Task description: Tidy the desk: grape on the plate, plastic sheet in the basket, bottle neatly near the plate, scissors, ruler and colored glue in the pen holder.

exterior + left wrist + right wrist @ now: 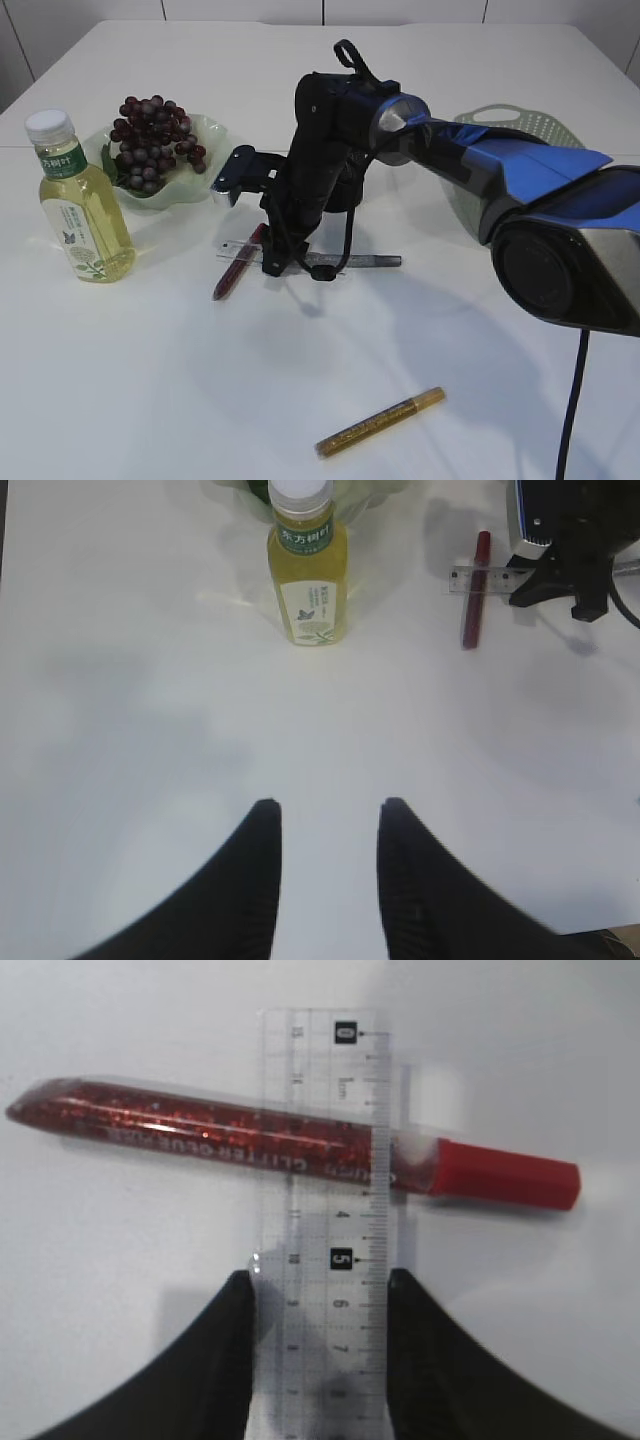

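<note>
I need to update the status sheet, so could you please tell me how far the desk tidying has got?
Done: the grapes sit on the plate and the bottle stands beside it. In hand: the right gripper straddles the clear ruler, which lies over the red glue pen. Left: ruler, red pen and gold glue pen remain on the table. The left gripper is open and empty.

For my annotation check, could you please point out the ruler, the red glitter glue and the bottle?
ruler (325, 1220), right wrist view, middle of the clear strip.
red glitter glue (180, 1125), right wrist view, glittery barrel.
bottle (310, 590), left wrist view, its label.
</note>
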### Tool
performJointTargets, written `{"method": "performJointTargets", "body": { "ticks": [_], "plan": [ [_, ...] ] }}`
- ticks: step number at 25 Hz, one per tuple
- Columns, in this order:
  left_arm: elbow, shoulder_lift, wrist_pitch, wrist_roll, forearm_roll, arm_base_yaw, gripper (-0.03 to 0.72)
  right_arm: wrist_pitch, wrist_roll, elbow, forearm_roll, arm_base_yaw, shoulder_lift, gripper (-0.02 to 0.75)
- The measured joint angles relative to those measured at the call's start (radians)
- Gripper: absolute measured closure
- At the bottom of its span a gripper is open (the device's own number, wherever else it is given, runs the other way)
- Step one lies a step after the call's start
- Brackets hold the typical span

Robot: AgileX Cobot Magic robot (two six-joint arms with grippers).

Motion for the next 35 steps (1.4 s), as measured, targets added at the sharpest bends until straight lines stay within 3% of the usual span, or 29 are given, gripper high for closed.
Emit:
{"method": "performJointTargets", "body": {
  "ticks": [14,25,35],
  "plan": [
    [0.000,0.000,0.000,0.001,0.000,0.000,0.452,0.000,0.000,0.000,0.000,0.000,0.000,0.431],
    [0.000,0.000,0.000,0.001,0.000,0.000,0.452,0.024,0.007,-0.109,-0.004,0.000,0.000,0.432],
    [0.000,0.000,0.000,0.001,0.000,0.000,0.452,0.037,0.290,-0.182,-0.010,0.000,0.000,0.432]
  ]
}}
